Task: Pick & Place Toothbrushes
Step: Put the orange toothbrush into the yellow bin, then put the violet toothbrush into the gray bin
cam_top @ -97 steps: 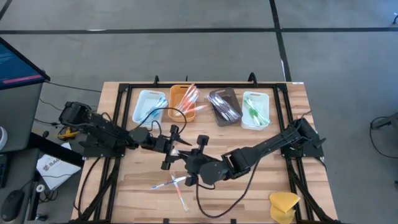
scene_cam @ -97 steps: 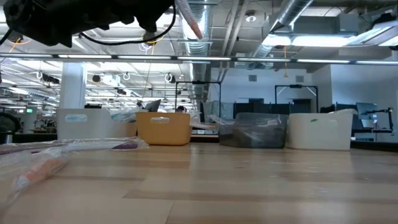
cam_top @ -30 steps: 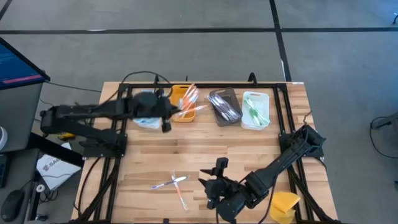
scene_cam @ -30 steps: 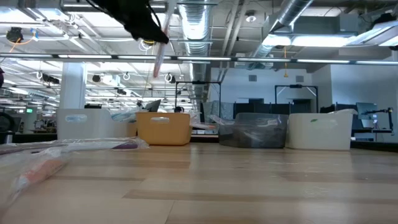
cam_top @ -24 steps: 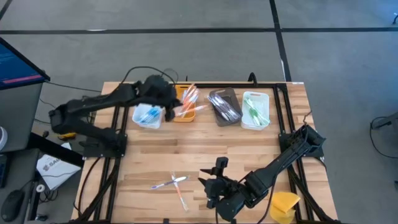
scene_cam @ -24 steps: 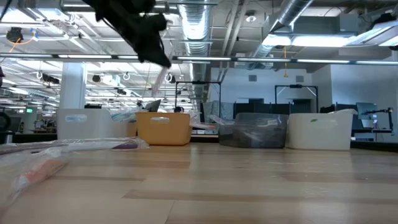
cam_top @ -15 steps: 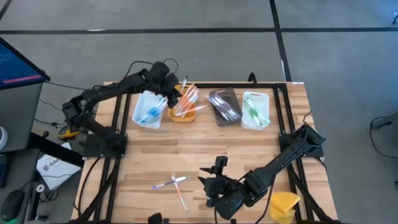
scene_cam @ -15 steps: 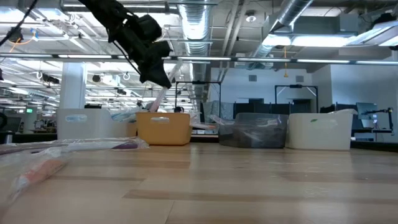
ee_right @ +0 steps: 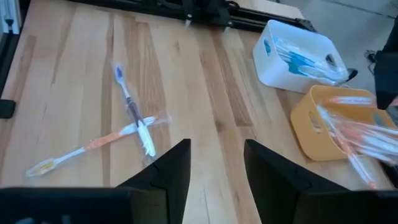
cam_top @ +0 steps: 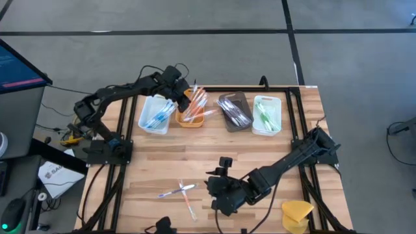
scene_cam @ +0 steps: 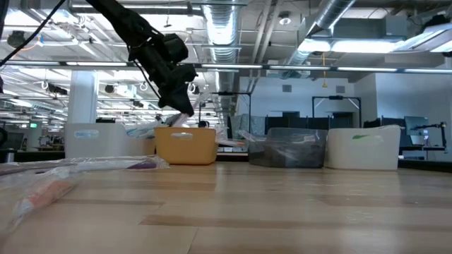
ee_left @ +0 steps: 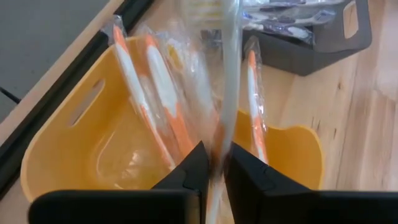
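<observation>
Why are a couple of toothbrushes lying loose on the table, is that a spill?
Two toothbrushes lie crossed on the bare table, apart from the four trays holding the rest. They look unsorted rather than spilled; nothing appears damaged.

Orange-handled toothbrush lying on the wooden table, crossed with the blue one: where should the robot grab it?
Probably mid-handle, on the free stretch of the orange-handled toothbrush away from where the blue-tipped toothbrush crosses it. Come straight down from above, closing across the thin handle, since it lies flat on the wooden table.
</observation>
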Available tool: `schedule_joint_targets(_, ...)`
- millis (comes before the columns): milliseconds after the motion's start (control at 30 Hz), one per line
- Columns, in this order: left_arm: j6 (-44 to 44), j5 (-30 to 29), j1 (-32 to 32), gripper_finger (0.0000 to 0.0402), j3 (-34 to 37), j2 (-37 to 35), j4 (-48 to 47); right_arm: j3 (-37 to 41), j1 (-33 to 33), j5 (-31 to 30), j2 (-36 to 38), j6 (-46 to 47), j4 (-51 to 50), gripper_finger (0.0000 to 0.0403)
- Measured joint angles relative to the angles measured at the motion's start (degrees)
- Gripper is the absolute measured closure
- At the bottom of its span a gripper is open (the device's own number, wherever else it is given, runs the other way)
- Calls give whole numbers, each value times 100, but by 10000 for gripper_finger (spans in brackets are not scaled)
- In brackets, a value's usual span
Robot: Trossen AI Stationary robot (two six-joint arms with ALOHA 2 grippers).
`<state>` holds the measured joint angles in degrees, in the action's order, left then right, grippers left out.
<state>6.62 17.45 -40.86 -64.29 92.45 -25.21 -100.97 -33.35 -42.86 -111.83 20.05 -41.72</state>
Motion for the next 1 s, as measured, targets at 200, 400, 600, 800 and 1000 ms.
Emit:
schedule_joint_targets(200,45,-13,0,355,0,8,21,0,53,117,0,1,5,258)
schedule_joint_targets(400,83,-31,0,353,0,8,41,0,53,119,2,2,7,259)
schedule_joint_targets(600,215,-35,0,336,0,8,119,0,51,117,2,29,9,264)
schedule_joint_targets(800,215,-38,0,308,2,8,130,0,46,126,2,57,-2,262)
schedule_joint_targets(1000,215,-662,2,276,4,8,166,0,44,128,2,57,-9,263)
